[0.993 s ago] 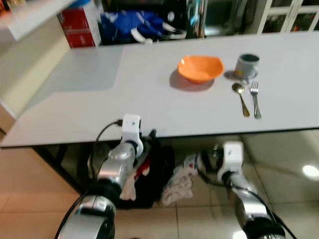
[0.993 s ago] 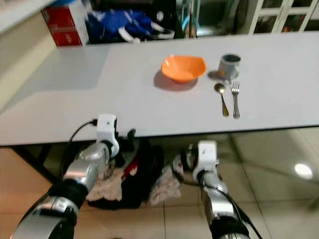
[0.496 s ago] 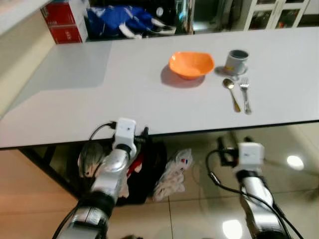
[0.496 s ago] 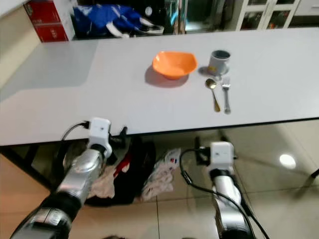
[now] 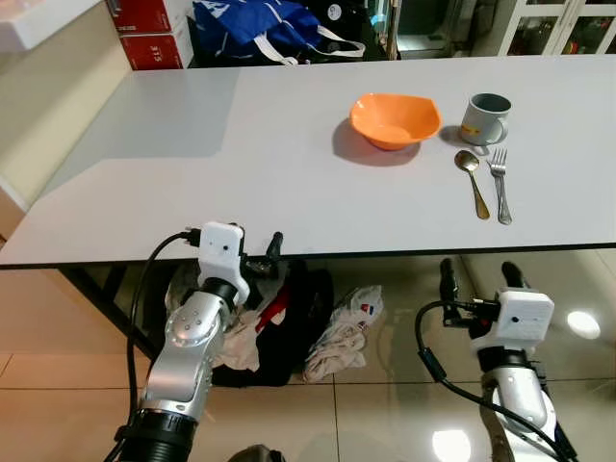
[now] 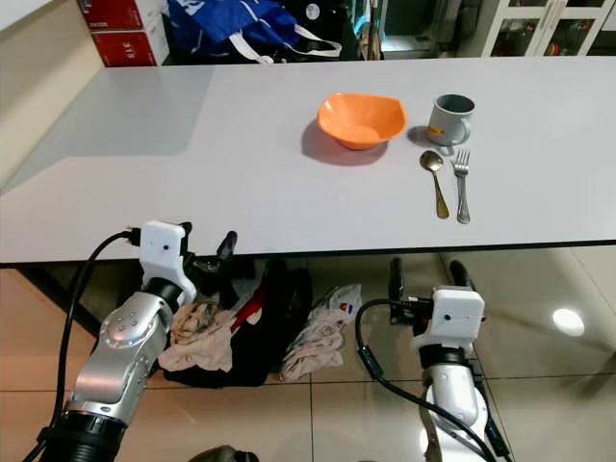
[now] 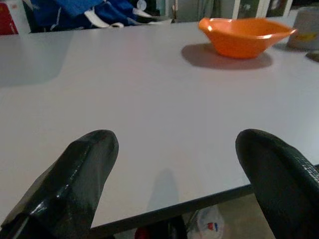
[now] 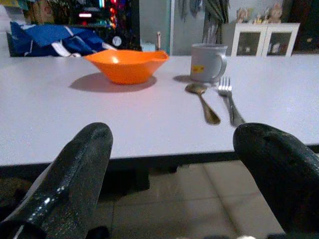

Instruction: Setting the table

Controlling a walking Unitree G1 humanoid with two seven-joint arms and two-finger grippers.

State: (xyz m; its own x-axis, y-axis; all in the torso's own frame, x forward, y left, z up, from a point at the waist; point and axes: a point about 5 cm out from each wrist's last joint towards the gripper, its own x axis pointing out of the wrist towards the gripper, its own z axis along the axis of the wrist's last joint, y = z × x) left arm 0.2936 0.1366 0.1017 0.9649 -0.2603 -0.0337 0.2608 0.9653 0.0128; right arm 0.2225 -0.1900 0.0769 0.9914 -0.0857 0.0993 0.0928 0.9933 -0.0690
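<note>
Camera view has shifted since half a second ago and the wide white table [image 5: 241, 164] sits slightly differently in frame; this reads as robot movement, the tableware has not moved. Right arm now sits higher and nearer the table edge than a second ago.

Setting on table: shallow orange plastic bowl [image 5: 395, 119], grey ceramic mug [image 5: 484, 117] just beside it on its right, metal spoon [image 5: 473, 180] and metal fork [image 5: 500, 183] lying side by side, parallel, in front of the mug.

Left gripper [image 7: 169, 169] released, fingers spread, empty, at the near table edge. Right gripper [image 8: 172, 164] likewise spread and empty, just below edge level, facing the bowl and cutlery.

Judgement: pieces appear placed; nothing in hand, so either repositioning or done
</note>
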